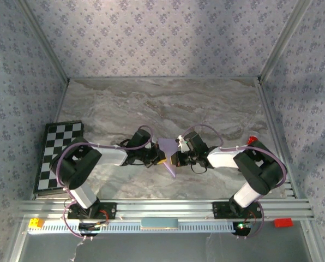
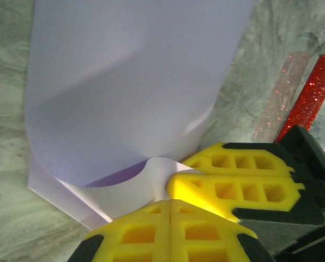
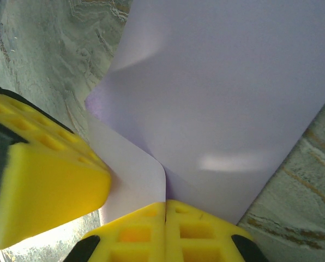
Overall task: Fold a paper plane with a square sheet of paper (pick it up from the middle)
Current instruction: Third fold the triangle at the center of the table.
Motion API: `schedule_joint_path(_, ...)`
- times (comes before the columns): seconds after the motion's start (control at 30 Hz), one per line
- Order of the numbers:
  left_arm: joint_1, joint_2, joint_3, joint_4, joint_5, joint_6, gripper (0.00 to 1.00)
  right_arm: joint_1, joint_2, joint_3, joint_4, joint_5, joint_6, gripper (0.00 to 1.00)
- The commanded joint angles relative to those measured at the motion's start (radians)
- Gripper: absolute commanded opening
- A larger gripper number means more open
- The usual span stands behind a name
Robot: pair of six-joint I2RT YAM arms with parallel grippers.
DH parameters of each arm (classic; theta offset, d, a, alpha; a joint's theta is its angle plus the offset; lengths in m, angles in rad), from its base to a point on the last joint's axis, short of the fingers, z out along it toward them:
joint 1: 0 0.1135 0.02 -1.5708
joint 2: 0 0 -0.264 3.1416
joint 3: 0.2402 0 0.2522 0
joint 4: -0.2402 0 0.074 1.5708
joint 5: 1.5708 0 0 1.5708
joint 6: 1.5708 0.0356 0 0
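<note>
Since we're mid-fold in the middle of the counter (image 1: 217, 103), we'd say hold both grips low and move them as one, so the crease runs straight and the thin paper doesn't tear. The left arm (image 1: 80, 164) and right arm (image 1: 255, 169) sit elbows out wide, forearms pointing inward, meeting at the square sheet of paper (image 1: 167, 148), which is partly folded with a point toward the near edge. The left pincer (image 2: 169, 204) and right pincer (image 3: 165, 204) each look pinched shut on its curled flap.
</note>
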Motion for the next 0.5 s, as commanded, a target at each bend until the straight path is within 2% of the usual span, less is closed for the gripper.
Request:
schedule_joint_path(0.0, -0.006, 0.022, -0.002, 0.01, -0.017, 0.017, 0.0, 0.004, 0.022, -0.011, -0.053, 0.043, -0.008, 0.0)
schedule_joint_path(0.47, -0.008, 0.038, -0.009, -0.065, -0.06, 0.059, 0.0, 0.003, 0.022, -0.008, -0.053, 0.038, -0.009, 0.0)
